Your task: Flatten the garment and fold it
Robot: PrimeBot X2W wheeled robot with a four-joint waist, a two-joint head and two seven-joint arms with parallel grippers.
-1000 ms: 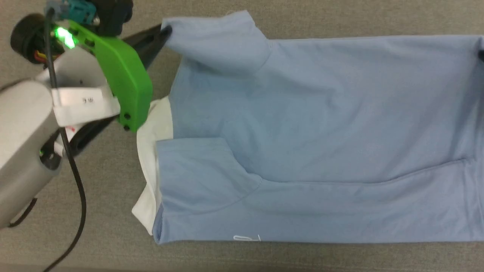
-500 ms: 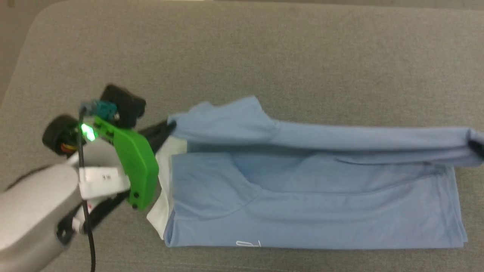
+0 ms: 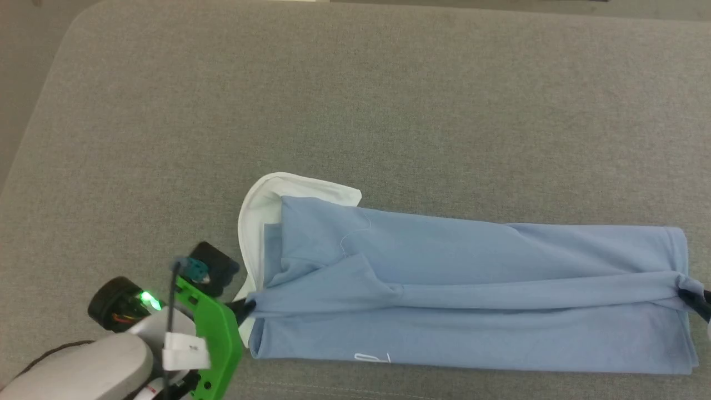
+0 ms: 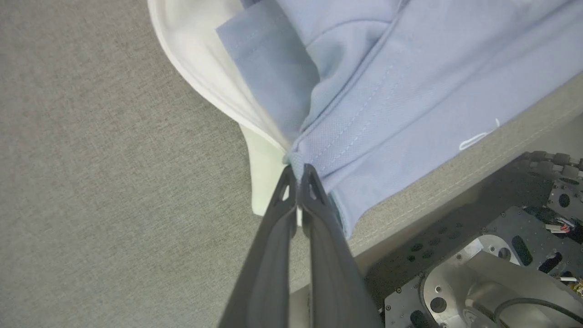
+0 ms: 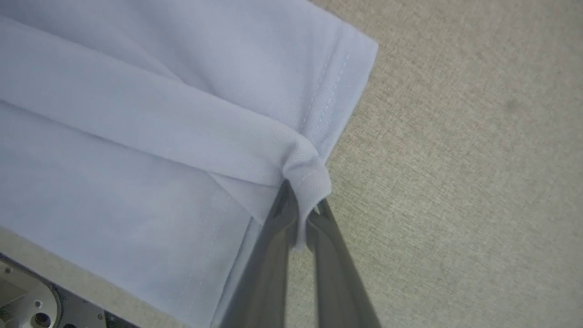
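Note:
The garment (image 3: 472,300), a light blue polo shirt with a white collar (image 3: 261,205), lies lengthwise as a long narrow band near the front edge of the grey cushion. My left gripper (image 3: 248,305) is shut on the garment's collar-end corner (image 4: 298,160). At the far right, my right gripper (image 3: 689,297) is shut on the hem-end corner (image 5: 305,175). A fold of blue cloth runs stretched between the two grips. A small white cursive logo (image 3: 371,358) peeks out at the shirt's near edge.
The grey cushion (image 3: 355,111) spreads wide behind the shirt. Its front seam (image 4: 432,200) runs just below the garment, with the robot's dark metal base (image 4: 492,269) beyond it. My pale left forearm with its green bracket (image 3: 214,344) fills the lower left.
Both grippers have carried the shirt's far edge toward me and over the near half, so it now lies narrower. The collar has come into the open. The head camera has tilted upward.

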